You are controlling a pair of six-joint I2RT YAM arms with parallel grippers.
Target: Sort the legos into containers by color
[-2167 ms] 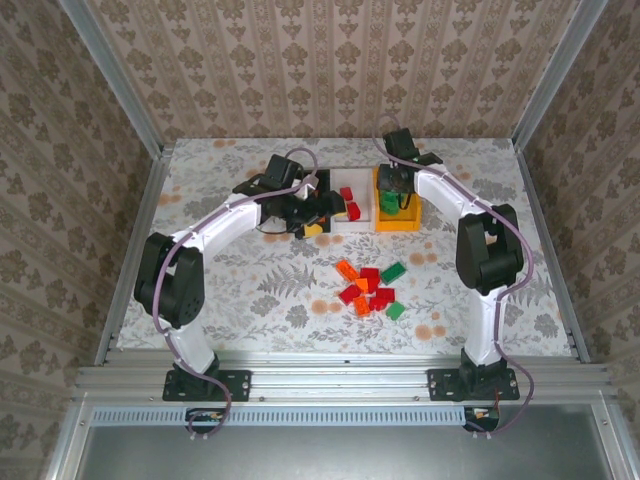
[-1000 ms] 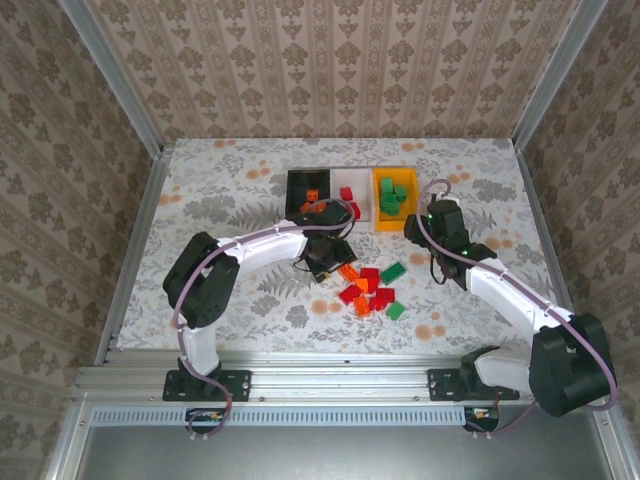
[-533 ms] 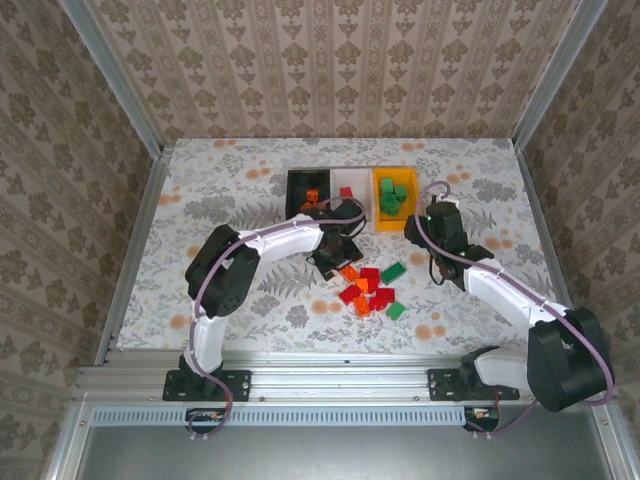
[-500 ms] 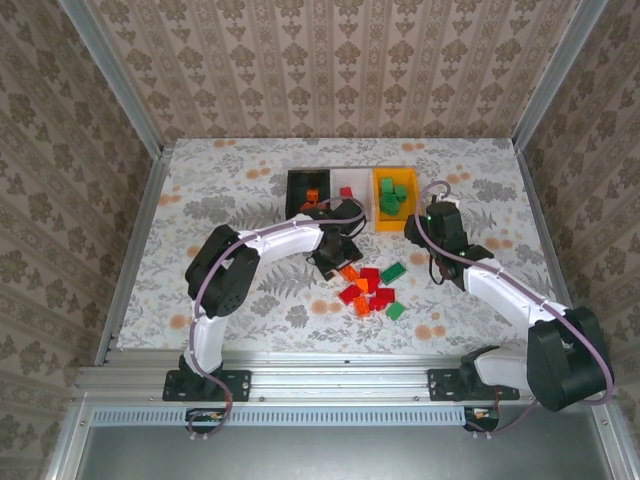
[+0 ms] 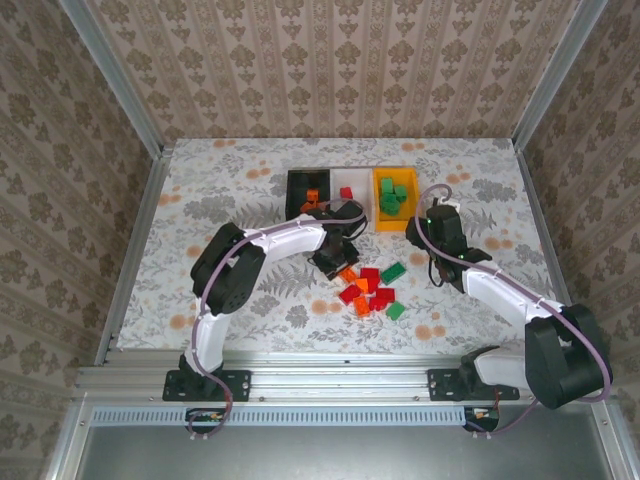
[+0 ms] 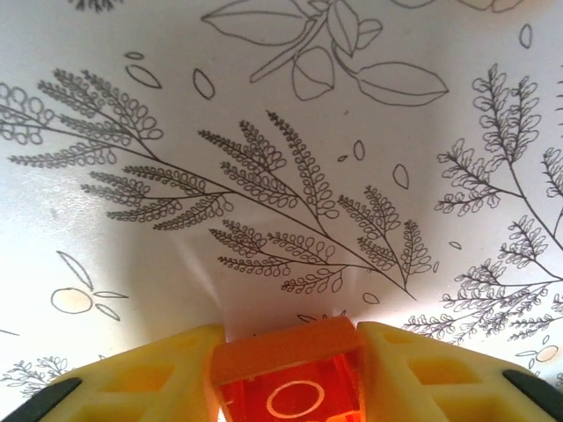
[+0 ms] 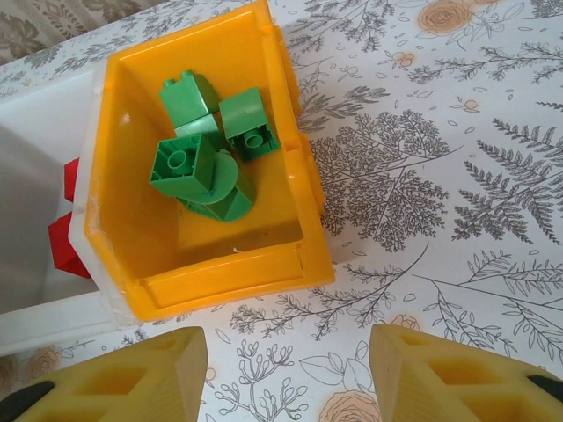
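My left gripper is shut on an orange lego, held low over the patterned table. From above, this gripper is at the upper left edge of the pile of red, orange and green legos. Three containers stand in a row at the back: black, white and orange-yellow. My right gripper is open with nothing between its fingers, just in front of the orange-yellow container, which holds several green legos.
Red legos lie in the white container and orange ones in the black one. Metal rails run along the near edge. Bare tabletop spreads to the left and right of the pile.
Both arms have come back from above the containers. My left gripper came down to the pile's edge and closed on an orange lego. The right gripper moved away from above the orange-yellow container.
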